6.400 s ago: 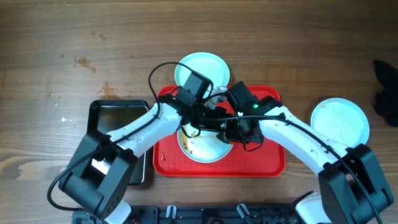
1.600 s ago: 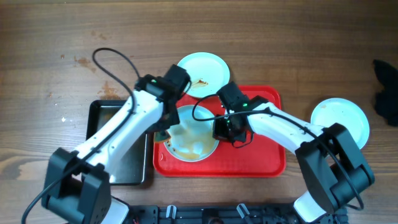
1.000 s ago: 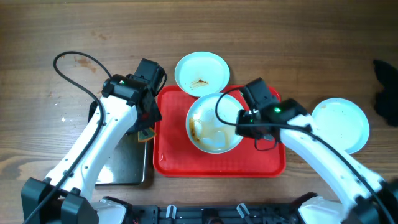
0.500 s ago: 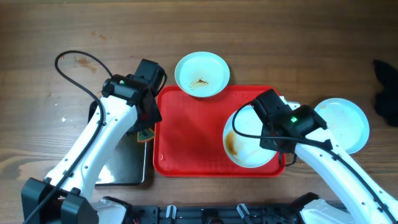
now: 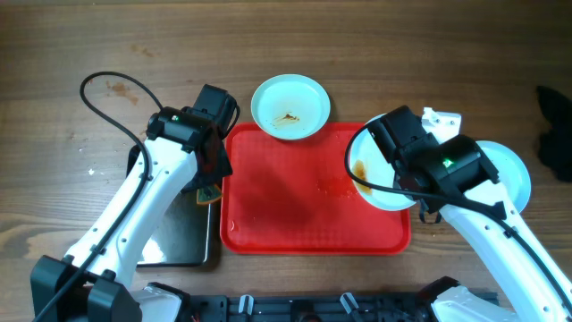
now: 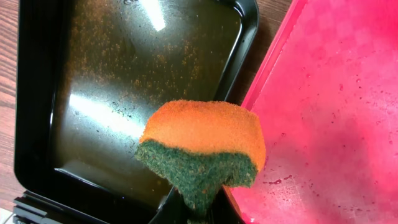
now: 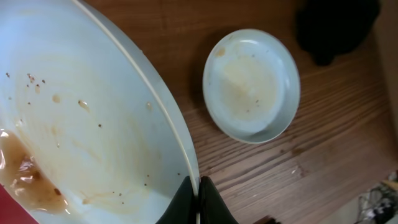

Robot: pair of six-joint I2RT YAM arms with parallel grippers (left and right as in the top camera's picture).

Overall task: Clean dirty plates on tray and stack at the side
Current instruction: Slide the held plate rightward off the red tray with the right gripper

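From where I stand, the right gripper [image 7: 196, 198] is clamped on the rim of a round pale blue-white plate [image 5: 368, 185] with a brown sauce smear. It holds the plate over the right edge of the large red plastic tray [image 5: 286, 215]. Just beside it, a second plate [image 7: 252, 87], nearly clean, lies on the wooden table [image 5: 402, 54]. A third plate [image 5: 290, 105], with a small brown smear, lies on the table touching the far edge of the red tray. The left gripper [image 6: 198, 215] is closed on an orange and green sponge [image 6: 205, 140]. The sponge hangs above the border between a black glossy tray [image 6: 37, 124] and the red one.
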